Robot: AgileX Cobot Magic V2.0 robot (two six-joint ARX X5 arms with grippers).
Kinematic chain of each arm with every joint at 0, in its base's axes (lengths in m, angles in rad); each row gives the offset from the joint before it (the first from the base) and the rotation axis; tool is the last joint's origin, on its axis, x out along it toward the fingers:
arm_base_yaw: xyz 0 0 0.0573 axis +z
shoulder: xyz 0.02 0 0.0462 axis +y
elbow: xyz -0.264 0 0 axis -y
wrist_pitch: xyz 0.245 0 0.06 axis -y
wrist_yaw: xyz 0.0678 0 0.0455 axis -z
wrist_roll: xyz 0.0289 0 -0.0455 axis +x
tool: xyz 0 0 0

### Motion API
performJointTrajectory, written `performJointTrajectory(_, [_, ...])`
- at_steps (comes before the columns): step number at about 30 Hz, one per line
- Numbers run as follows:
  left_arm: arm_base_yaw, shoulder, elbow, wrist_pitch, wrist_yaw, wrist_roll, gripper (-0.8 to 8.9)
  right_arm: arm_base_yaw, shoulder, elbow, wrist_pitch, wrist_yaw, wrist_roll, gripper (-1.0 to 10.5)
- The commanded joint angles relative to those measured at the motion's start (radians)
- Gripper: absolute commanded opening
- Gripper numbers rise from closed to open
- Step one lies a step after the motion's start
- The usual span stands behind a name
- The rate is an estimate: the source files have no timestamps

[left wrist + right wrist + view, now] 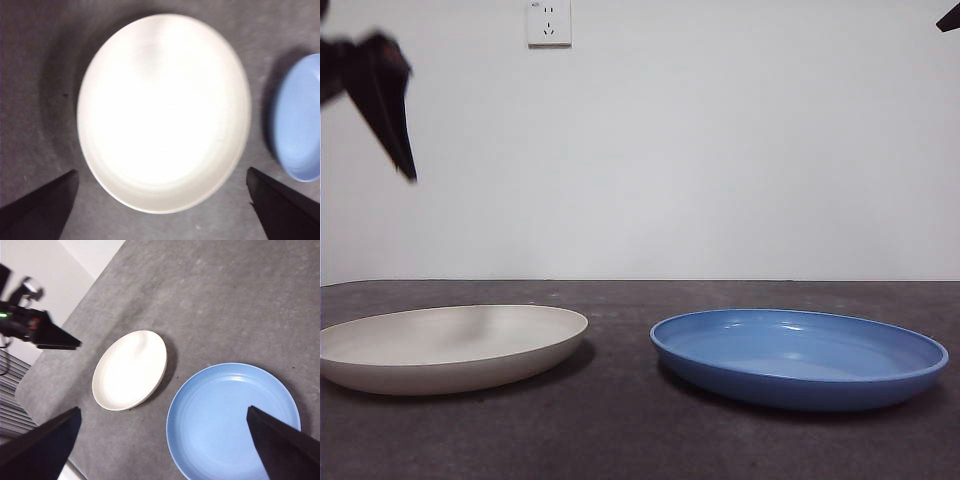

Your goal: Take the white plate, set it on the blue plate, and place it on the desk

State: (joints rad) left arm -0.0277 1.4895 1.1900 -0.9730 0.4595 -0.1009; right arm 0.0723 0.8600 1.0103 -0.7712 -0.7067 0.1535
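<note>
The white plate (450,345) lies flat on the desk (620,430) at the left, and the blue plate (800,355) lies flat beside it at the right, a gap between them. My left gripper (390,120) hangs high at the upper left, above the white plate (162,110), open, with nothing between its fingers. In the left wrist view the left gripper (161,171) looks straight down on that plate, the blue plate's (300,120) edge off to one side. My right gripper (163,410) stands open, high over the blue plate (232,422), and shows in the front view only as a black tip (950,18).
A white wall with a socket (549,22) rises behind the desk. The right wrist view shows the desk's edge (55,360) past the white plate (130,370), and the left arm (35,327) above that edge.
</note>
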Motion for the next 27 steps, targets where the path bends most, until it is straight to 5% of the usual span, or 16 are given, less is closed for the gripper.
performJointTrajectory(1, [0.011, 0.093, 0.021, 0.007, 0.005, 0.031, 7.11, 0.009, 0.008, 0.017, 0.005, -0.003, -0.009, 7.2])
performJointTrajectory(10, [0.016, 0.287, 0.021, 0.032, 0.005, 0.044, 7.06, 0.011, 0.008, 0.017, -0.013, -0.003, -0.009, 7.2])
performJointTrajectory(18, [0.016, 0.332, 0.021, 0.066, 0.013, 0.044, 6.0, 0.011, 0.008, 0.017, -0.016, -0.001, -0.01, 7.2])
performJointTrajectory(27, [0.016, 0.372, 0.021, 0.08, 0.011, 0.041, 2.25, 0.011, 0.008, 0.017, -0.016, 0.0, -0.01, 7.2])
